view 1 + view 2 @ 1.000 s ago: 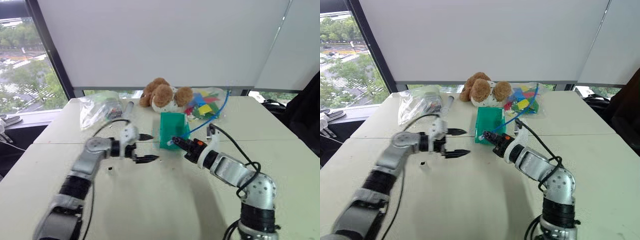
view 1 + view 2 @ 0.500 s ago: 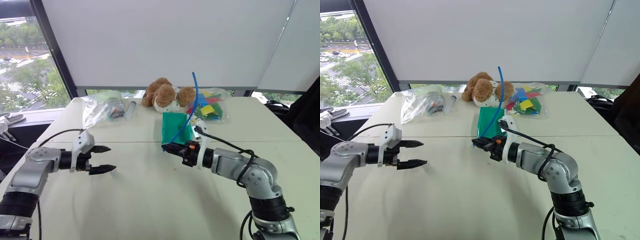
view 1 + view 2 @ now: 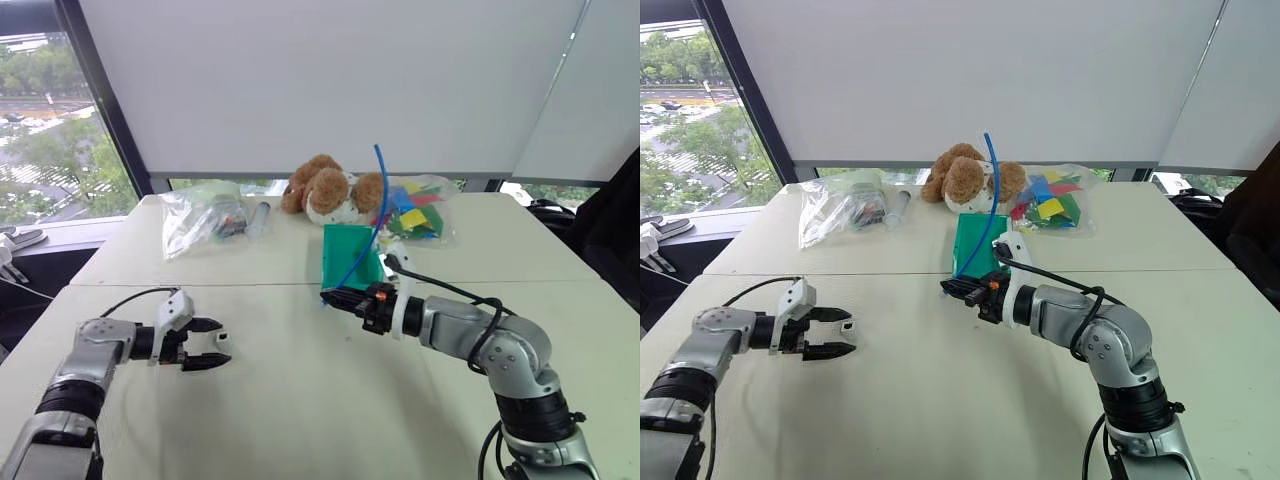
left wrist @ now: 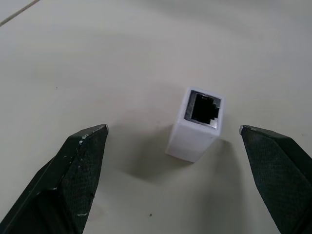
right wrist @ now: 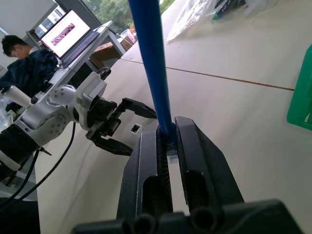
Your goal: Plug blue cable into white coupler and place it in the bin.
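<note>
— Blue cable [image 3: 366,235], thin bright-blue flexible cord: where does it sit?

— At picture centre in the left eye view, clamped near its plug end in the right hand [image 3: 333,296], whose two black fingers are closed tight on it. The cord rises in a curve in front of the small teal-green rectangular plastic bin [image 3: 350,259].

— And the tiny white blocky plastic coupler [image 4: 197,124]?

— Standing upright on the pale surface [image 3: 300,400], socket facing up, at lower left of the left eye view, between the spread fingertips of the left hand [image 3: 213,343] and touching neither. That hand is wide open and holds nothing.

— Behind the bin?

— A brown plush dog [image 3: 330,189] and clear plastic bags [image 3: 200,214], along the far edge of the surface.
</note>
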You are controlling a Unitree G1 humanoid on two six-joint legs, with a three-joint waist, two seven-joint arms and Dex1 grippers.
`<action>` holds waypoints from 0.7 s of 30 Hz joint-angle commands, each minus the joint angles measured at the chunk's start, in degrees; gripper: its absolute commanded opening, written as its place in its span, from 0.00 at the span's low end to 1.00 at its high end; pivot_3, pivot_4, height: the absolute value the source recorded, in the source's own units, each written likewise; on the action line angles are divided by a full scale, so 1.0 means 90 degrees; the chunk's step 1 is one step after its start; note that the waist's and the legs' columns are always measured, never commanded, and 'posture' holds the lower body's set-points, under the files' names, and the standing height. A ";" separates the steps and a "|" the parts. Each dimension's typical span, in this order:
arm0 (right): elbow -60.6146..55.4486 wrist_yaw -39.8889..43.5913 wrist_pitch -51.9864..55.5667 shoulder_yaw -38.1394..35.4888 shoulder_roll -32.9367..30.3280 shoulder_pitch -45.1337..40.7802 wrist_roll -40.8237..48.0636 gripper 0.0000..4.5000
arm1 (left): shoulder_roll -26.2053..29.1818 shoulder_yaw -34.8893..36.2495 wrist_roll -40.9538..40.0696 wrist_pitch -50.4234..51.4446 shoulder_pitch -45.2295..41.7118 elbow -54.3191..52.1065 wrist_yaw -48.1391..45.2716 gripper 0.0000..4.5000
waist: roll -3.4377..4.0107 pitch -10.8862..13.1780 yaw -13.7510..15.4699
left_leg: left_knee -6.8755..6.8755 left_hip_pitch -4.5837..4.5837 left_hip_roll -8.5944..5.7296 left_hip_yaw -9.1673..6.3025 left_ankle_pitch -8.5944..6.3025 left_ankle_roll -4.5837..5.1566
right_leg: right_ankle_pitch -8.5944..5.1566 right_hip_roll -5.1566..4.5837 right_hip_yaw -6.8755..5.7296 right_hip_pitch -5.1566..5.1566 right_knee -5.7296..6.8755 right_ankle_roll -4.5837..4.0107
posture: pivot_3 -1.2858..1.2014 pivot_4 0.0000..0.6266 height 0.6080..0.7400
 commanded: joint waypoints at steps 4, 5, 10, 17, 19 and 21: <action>-0.0383 -0.0031 -0.0044 -0.0140 -0.0058 0.0049 -0.0081 0.00 | -0.0150 0.0023 0.0236 -0.0760 -0.0398 0.0683 -0.0110 0.58 | -0.0001 -0.0001 0.0005 | 0.0001 0.0000 -0.0002 0.0000 0.0000 0.0000 | 0.0000 -0.0002 0.0000 0.0000 0.0000 0.0001 | 0.52 0.24 1.00; -0.0403 -0.0033 -0.0034 -0.0148 -0.0071 0.0058 -0.0086 0.00 | -0.0169 0.0024 0.0240 -0.0811 -0.0425 0.0727 -0.0166 0.48 | -0.0001 -0.0001 0.0003 | 0.0001 0.0000 -0.0002 0.0000 0.0000 0.0000 | 0.0000 -0.0002 0.0000 0.0001 0.0000 0.0001 | 0.52 0.24 1.00; -0.0463 0.0082 -0.0005 -0.0111 -0.0277 0.0020 -0.0160 0.00 | -0.0457 0.0007 0.0137 -0.0651 -0.0591 0.0502 -0.0397 0.08 | -0.0001 -0.0001 0.0014 | 0.0002 0.0000 -0.0002 0.0000 0.0000 0.0000 | 0.0000 -0.0001 -0.0001 0.0002 0.0000 0.0001 | 0.52 0.24 1.00; -0.0370 0.1383 -0.0572 0.0685 -0.1442 -0.0362 -0.1096 0.00 | -0.1367 -0.0544 0.0096 -0.0020 -0.0637 -0.0988 -0.0866 0.08 | -0.0004 0.0000 0.0010 | 0.0012 -0.0006 -0.0007 -0.0001 -0.0001 0.0002 | 0.0000 -0.0001 -0.0001 0.0006 -0.0002 0.0001 | 0.52 0.24 1.00; -0.0278 0.1930 -0.1063 0.1046 -0.1782 -0.0399 -0.1564 0.00 | -0.1743 -0.0865 0.0238 -0.0040 -0.0667 -0.1190 -0.0896 0.08 | -0.0004 0.0000 0.0009 | 0.0012 -0.0006 -0.0007 0.0000 -0.0001 0.0003 | 0.0000 0.0000 -0.0001 0.0006 -0.0002 0.0002 | 0.52 0.24 1.00; -0.0157 0.2376 -0.1546 0.1415 -0.2017 -0.0397 -0.2032 0.00 | -0.2092 -0.1210 0.0421 -0.0185 -0.0699 -0.1246 -0.0911 0.08 | -0.0005 0.0000 0.0008 | 0.0012 -0.0005 -0.0006 0.0000 -0.0002 0.0003 | 0.0000 0.0003 -0.0001 0.0008 -0.0004 0.0002 | 0.52 0.24 1.00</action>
